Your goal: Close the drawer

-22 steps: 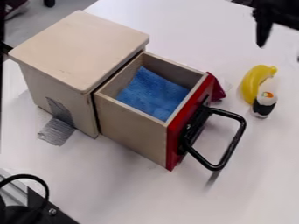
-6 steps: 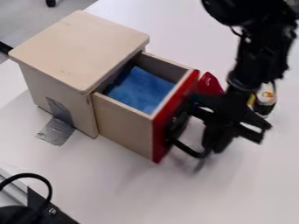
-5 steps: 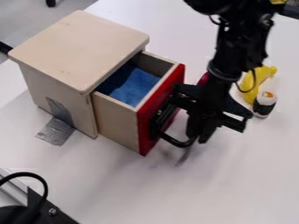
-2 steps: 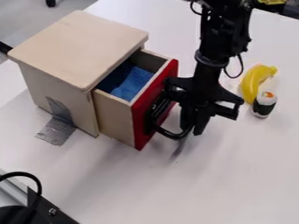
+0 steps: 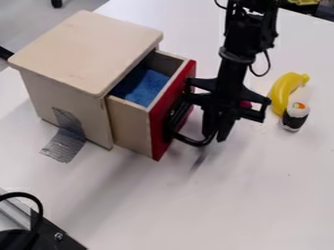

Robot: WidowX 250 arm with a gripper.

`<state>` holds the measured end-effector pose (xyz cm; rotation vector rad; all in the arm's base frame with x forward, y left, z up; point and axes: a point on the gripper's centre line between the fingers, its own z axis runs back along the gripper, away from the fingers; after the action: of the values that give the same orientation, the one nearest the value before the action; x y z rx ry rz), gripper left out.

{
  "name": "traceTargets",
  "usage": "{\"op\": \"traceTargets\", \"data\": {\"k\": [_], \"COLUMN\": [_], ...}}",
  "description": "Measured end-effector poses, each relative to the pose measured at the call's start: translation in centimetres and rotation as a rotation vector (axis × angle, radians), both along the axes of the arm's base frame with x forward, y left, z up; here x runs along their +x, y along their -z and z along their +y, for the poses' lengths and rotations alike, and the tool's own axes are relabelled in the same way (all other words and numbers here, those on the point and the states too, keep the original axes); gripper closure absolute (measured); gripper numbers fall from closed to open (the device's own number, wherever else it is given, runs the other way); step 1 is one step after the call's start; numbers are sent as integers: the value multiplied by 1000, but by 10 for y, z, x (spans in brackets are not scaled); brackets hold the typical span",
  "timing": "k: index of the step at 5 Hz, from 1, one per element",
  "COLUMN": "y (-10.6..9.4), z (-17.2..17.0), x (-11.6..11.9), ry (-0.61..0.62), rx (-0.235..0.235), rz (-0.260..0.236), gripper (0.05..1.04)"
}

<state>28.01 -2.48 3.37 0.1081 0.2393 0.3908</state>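
"Silver tape (image 5: 64,144) runs from the wooden box (image 5: 88,51) down to the bench (image 5: 137,207)?"

"Yes, and the drawer (image 5: 129,126) juts partway out of its right side, blue cloth (image 5: 145,87) inside."

"Next?"

"Red front (image 5: 157,140), black handle (image 5: 196,143), then the gripper (image 5: 217,136) right by the handle."

"Open or shut?"

"Can't tell. Farther right, there's a yellow banana (image 5: 281,93), then toy sushi (image 5: 295,116)."

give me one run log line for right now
drawer partly open | gripper at black handle | blue cloth inside drawer | yellow banana and toy sushi side by side on table | closing unfinished
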Motion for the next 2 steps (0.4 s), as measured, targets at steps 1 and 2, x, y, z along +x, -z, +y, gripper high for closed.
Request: {"op": "traceTargets", "data": {"k": [1,2], "y": [0,-1], "z": [1,2], "x": [0,1], "ry": [-2,3], "rx": [0,6], "rz": [5,1], "gripper": [962,962]}}
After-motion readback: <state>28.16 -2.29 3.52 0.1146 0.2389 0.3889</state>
